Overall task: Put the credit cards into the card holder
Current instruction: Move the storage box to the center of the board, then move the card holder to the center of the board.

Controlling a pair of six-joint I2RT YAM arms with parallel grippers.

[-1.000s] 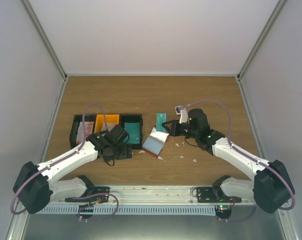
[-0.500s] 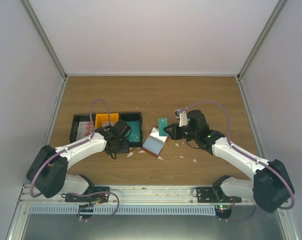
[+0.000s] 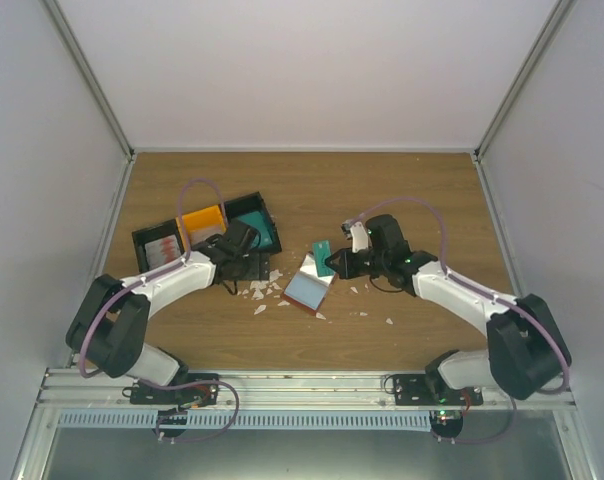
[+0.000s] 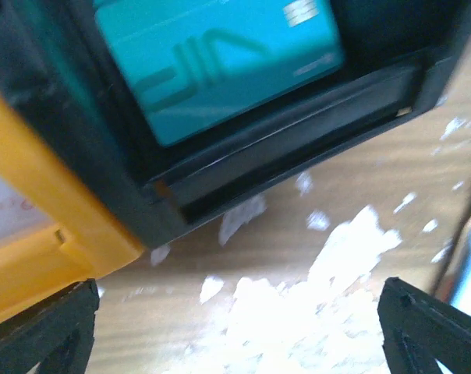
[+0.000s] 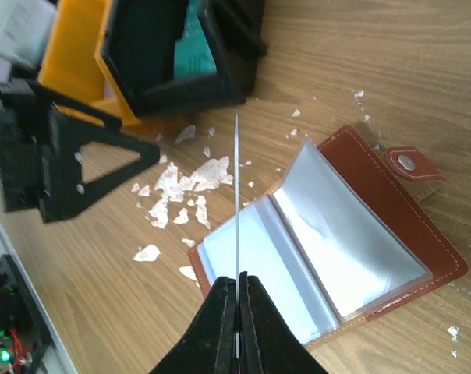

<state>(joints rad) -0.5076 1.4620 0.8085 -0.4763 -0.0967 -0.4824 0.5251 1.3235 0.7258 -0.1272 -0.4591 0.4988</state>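
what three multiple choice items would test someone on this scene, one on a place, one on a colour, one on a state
1. Where is the card holder? A in an orange bin; B on the table; C held aloft
2. What colour is the binned card, in the black bin? A teal; B red; C yellow
3. What is the right tool doing? A open, empty; B shut on a thin card; C shut on the holder

1 B: it lies open on the wood.
2 A: the left wrist view shows it teal.
3 B: it pinches the thin card edge-on above the holder.

Three bins [image 3: 139,243] [image 3: 203,217] [image 3: 270,222], one card holder [image 3: 308,287], two claws [image 3: 247,271] [image 3: 333,262].
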